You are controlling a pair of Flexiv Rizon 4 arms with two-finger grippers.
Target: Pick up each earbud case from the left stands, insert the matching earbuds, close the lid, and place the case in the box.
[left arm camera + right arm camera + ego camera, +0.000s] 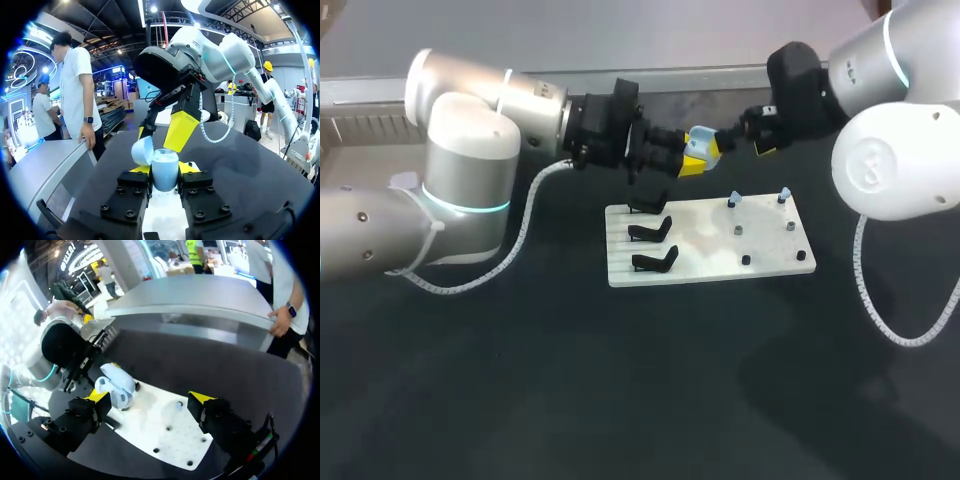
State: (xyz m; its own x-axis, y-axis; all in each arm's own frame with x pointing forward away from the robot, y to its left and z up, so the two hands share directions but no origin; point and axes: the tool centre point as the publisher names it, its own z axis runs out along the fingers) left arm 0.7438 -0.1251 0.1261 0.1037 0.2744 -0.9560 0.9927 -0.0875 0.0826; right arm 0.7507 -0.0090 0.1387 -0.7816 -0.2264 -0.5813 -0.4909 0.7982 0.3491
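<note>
Jaws of the left gripper [163, 169] closed from both sides on the pale blue earbud case [165, 175], held aloft near the far edge of the white board [770, 265], lid [142, 150] swung open. Just beyond, right gripper [150, 399] spread wide and empty, one yellow finger [181, 130] down at the case's open mouth; contact uncertain. Below, three black stands [650, 232] bare; two pale blue earbuds [733, 200] upright in the board's rear row. Step in hand, by judgement: opening the case. Next: lower right gripper over an earbud, pinch lightly, carry to the mouth; hold case steady.
</note>
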